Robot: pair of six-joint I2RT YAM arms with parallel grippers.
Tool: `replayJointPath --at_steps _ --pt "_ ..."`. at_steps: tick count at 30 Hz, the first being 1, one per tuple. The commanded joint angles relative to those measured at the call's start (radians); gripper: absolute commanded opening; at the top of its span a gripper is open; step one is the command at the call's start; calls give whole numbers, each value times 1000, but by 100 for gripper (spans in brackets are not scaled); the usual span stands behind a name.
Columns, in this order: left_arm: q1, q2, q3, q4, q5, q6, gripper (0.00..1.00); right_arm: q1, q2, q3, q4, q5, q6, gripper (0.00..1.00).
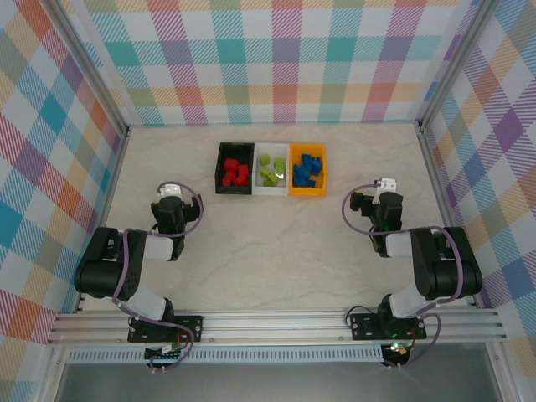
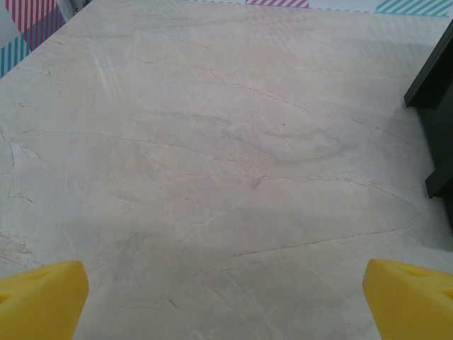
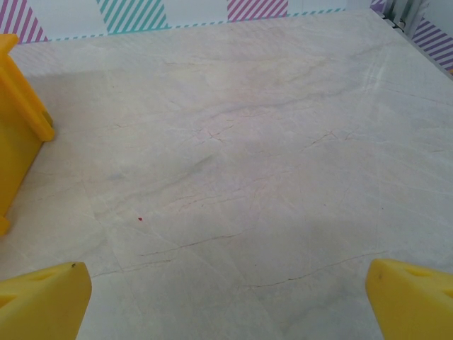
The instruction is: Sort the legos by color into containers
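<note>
- Overhead, you see the red legos (image 1: 235, 173) in the black bin (image 1: 219, 167), the green legos (image 1: 270, 172) in the white bin (image 1: 272, 192) and the blue legos (image 1: 307, 170) in the orange bin (image 1: 324, 172). The bins touch in a row at the far middle of the bench (image 1: 276, 260).
- No loose brick lies between the arms, so the sort looks done to me. The left pincer (image 1: 170, 191) and right pincer (image 1: 387, 183) sit well apart from the bins.
- At the left wrist, your left pincer (image 2: 226, 297) gapes fully and grips nothing, with the black bin's corner (image 2: 435, 78) at the right edge.
- At the right wrist, your right pincer (image 3: 226, 297) is equally wide and empty, with the orange bin (image 3: 18, 134) on the left.
- To finish well, scan the bench edges for strays and keep both pincers off the bins.
</note>
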Motion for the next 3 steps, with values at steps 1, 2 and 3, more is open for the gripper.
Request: replayJointPath --at_steps 1,2,3 --pt "5 5 6 25 5 -6 100 -5 -2 -4 45 -16 -5 100" --pt "6 3 6 25 4 -7 100 -6 -2 -4 46 -16 -4 100" --pt "6 3 6 27 6 -7 100 -6 -2 -4 45 -16 -4 100"
